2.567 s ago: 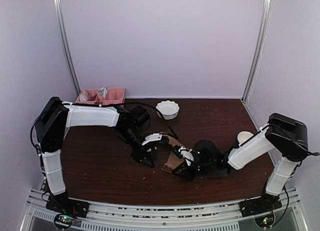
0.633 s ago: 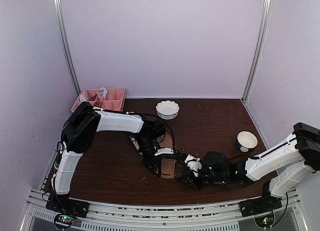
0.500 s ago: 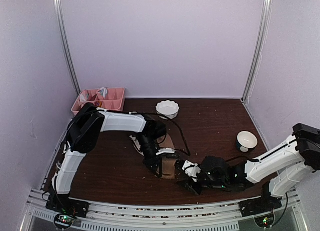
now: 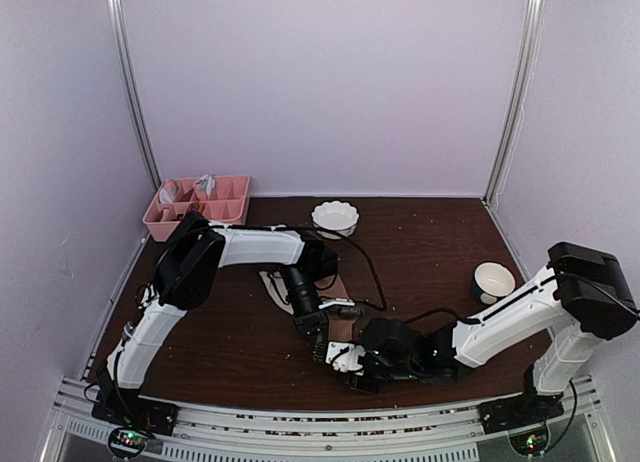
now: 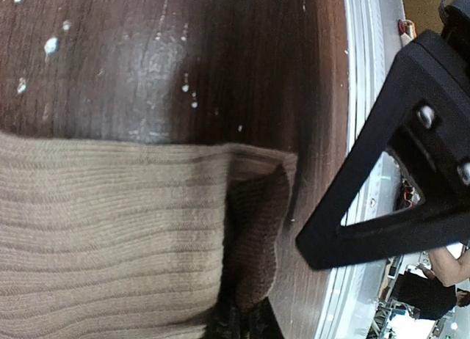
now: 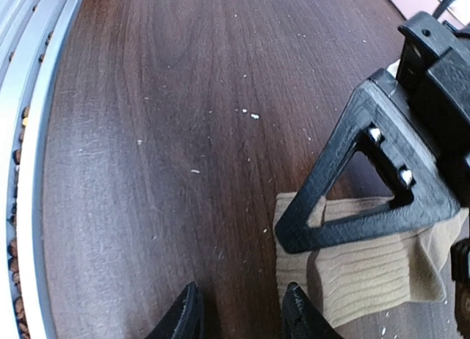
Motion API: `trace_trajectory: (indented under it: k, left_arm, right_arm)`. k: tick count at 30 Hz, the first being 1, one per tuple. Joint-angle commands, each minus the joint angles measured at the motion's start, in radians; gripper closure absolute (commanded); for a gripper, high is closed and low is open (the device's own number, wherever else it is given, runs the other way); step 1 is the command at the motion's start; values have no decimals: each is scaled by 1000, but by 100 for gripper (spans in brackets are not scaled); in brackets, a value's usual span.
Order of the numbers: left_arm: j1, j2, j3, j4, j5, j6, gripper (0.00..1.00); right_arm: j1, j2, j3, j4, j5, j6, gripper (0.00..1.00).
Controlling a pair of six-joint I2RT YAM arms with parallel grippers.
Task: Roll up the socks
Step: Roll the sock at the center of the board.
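The tan-brown sock (image 4: 340,324) lies folded on the dark table; in the left wrist view its ribbed fabric (image 5: 110,243) fills the lower left. My left gripper (image 4: 322,327) is shut on a darker brown fold (image 5: 253,236) of this sock, pinched at the bottom edge of the view (image 5: 242,328). The cream sock with dark patches (image 4: 273,282) lies just behind, partly under the left arm. My right gripper (image 4: 346,361) sits open just in front of the tan sock (image 6: 367,269), bare wood between its fingertips (image 6: 242,317). Its right fingertip (image 6: 297,313) is next to the sock's edge.
A white scalloped bowl (image 4: 335,218) stands at the back centre and a pink divided tray (image 4: 198,200) at the back left. A small bowl (image 4: 493,280) sits at the right. The metal rail of the table's near edge (image 6: 29,170) is close to the right gripper.
My right gripper has slid left along the near side of the tan sock. The left gripper has shifted slightly and stays shut on the fold.
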Motion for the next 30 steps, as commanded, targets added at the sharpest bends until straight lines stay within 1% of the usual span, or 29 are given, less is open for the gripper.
trace_trajectory:
  k: [1,5,8,13,15,18,19,22,24,26,28,30]
  left_arm:
    - [-1,68,14,-4,-123,-5,100]
    - [-1,80,30,-12,-123,-7,100]
    - [-1,83,38,-15,-126,-2,100]
    - [3,82,46,-15,-130,1,100]
    - [5,80,45,-12,-138,0,100]
    - [5,65,35,9,-161,-6,91]
    - [4,57,29,17,-166,-7,88]
    - [6,24,0,53,-189,-14,78]
    - [6,7,-13,74,-223,-23,70]
    - [8,-33,-40,108,-250,-17,66]
    - [16,-108,-101,171,-259,-2,64]
    - [21,-205,-188,245,-263,31,59]
  right_arm:
    - [-43,35,50,-25,-14,-86,64]
    - [-68,65,77,-47,-34,-103,66]
    - [-77,85,75,-50,-54,-101,70]
    - [-77,97,36,-25,-52,-71,80]
    - [-78,96,14,-7,-48,-49,87]
    - [-83,92,3,6,-57,-13,99]
    - [-86,89,0,7,-64,-1,100]
    - [-106,81,-4,17,-116,48,100]
    - [-130,84,0,14,-167,95,100]
    - [-161,92,5,6,-228,151,100]
    - [-195,101,4,1,-290,208,100]
    - [-223,111,4,-5,-336,249,100]
